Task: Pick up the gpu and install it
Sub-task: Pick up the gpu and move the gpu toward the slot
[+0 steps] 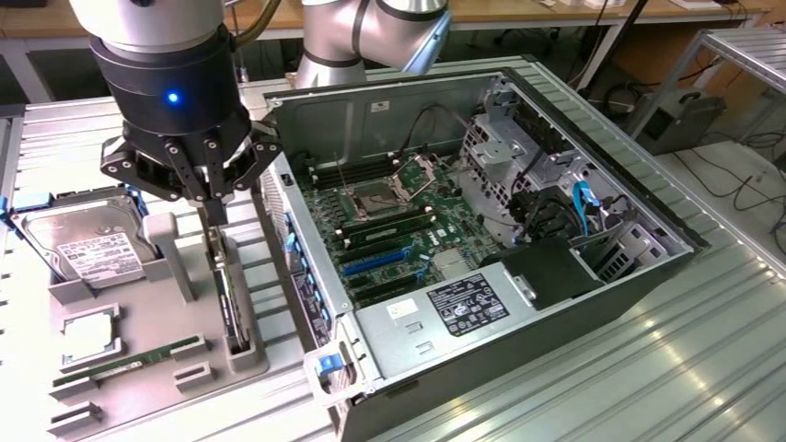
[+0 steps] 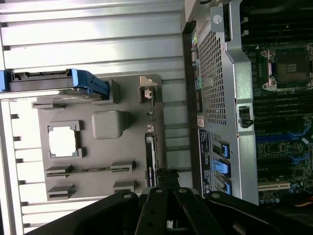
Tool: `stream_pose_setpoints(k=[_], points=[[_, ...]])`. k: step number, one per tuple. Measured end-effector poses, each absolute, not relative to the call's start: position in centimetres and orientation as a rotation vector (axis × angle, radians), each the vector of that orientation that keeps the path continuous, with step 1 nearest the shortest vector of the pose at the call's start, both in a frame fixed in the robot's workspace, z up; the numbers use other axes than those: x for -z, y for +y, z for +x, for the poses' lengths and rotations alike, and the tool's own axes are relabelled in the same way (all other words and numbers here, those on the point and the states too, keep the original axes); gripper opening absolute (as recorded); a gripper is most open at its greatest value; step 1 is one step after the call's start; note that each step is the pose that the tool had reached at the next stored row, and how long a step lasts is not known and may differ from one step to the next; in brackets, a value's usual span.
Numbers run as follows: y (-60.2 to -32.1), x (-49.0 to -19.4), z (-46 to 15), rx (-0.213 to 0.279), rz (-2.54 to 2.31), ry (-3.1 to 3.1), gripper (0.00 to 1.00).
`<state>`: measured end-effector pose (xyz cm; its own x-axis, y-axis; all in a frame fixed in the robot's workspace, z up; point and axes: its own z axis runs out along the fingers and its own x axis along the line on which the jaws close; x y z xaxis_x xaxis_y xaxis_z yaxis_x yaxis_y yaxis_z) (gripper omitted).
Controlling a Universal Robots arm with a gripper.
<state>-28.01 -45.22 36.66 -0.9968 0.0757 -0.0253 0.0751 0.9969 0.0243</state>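
Ribbed silver metal table (image 1: 639,368) (image 2: 98,39), with wooden workbenches (image 1: 553,14) in the room behind it. Open black tower computer case (image 1: 356,115) (image 2: 215,73) lies on its side just beside the tool. Black linkage gripper (image 1: 215,216) (image 2: 165,177) hangs over a grey plastic parts holder (image 1: 160,318) (image 2: 98,156) with its fingers closed together. The gpu (image 1: 227,299) (image 2: 150,161), a thin dark card, stands on edge in the holder slot directly below the fingertips. Can't tell whether they touch it.
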Motion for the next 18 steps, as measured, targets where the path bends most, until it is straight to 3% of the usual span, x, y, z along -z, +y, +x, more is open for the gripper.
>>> stream_pose_setpoints(k=[1, 4, 6, 7, 18], points=[[-45.2, -36.7, -28.0, -0.036, 0.118, 3.113, 0.11], [-45.2, -36.6, -28.0, -0.036, 0.118, 3.113, 0.29], [-45.2, -36.2, -28.1, -0.035, 0.118, 3.113, 0.29], [-45.2, -36.0, -28.1, -0.035, 0.118, 3.113, 0.36], [-45.3, -33.9, -28.9, -0.035, 0.118, 3.113, 0.36]])
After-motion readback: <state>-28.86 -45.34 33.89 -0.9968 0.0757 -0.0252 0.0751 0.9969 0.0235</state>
